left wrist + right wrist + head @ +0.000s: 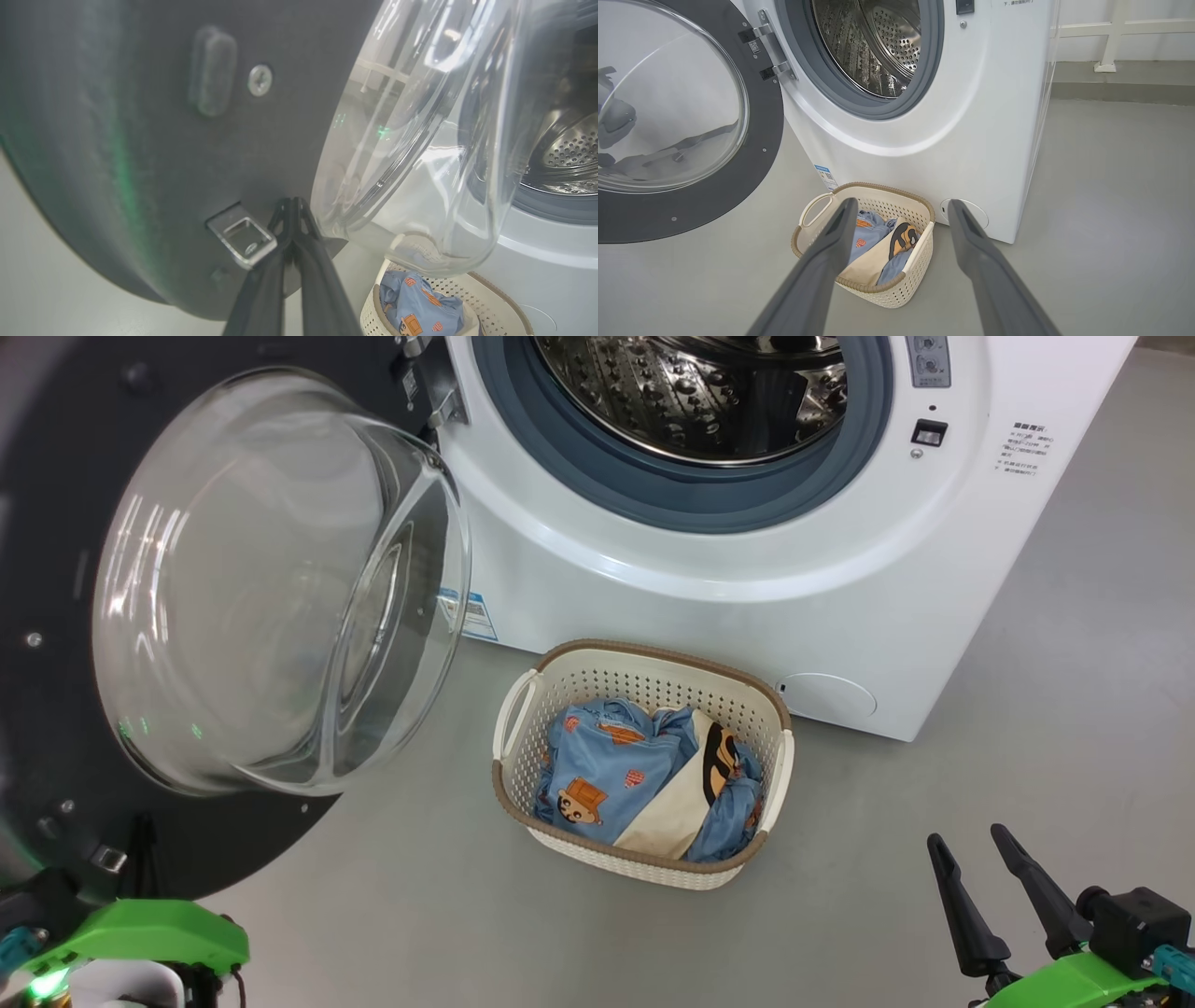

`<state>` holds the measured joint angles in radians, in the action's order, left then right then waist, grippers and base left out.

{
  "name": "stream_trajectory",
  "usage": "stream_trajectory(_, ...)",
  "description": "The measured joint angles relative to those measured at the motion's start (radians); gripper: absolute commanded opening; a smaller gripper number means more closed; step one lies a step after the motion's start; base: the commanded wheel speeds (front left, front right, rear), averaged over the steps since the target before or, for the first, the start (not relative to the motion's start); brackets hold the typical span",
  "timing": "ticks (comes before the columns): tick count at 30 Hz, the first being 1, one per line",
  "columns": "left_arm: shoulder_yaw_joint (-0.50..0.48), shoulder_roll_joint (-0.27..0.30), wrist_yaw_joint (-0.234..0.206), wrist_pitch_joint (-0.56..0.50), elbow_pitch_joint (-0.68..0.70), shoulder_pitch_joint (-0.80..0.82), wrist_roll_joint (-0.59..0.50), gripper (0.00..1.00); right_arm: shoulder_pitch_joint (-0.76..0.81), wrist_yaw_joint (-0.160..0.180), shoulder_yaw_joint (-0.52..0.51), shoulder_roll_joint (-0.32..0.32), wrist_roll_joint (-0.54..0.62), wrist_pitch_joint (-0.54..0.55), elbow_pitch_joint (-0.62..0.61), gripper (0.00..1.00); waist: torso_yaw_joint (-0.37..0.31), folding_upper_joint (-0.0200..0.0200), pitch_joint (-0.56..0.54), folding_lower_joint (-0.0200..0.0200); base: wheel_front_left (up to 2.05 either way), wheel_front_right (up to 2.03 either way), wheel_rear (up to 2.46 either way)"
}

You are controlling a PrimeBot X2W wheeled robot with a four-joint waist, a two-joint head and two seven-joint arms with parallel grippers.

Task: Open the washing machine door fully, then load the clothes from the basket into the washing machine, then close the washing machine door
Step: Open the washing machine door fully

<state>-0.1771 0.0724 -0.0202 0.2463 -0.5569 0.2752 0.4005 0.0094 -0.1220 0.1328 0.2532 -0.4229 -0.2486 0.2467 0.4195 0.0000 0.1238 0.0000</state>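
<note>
washing machine door (271,588): we see it swung out left.
left gripper (293,207): fingers together, at door's near edge by latch (243,235).
right gripper (966,837): fingers wide, empty, near right.
basket (653,655): holds clothes (611,770), before washing machine (747,607).

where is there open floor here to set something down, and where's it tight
Bare floor lies in front of the basket, across to the right gripper, and right of the washing machine. Crowded: the strip between basket and machine is narrow, and the open washing machine door, left gripper at its inner face, takes up the left.
</note>
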Motion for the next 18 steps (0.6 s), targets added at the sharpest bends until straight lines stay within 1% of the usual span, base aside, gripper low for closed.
stream_trajectory(9, -0.081, -0.001, 0.018, 0.000, -0.080, 0.063, -0.027, 0.00, -0.005, 0.000, 0.001, 0.005, 0.000, 0.000, 0.000, 1.00, -0.006, 0.0000, 0.009, 0.0000, 0.00, 0.00, 0.00)
stream_trajectory(18, -0.166, 0.007, 0.043, 0.001, -0.124, 0.128, -0.066, 0.00, -0.008, 0.000, 0.001, 0.023, 0.000, 0.000, -0.003, 1.00, -0.015, 0.0000, 0.025, 0.0000, 0.00, 0.00, 0.00)
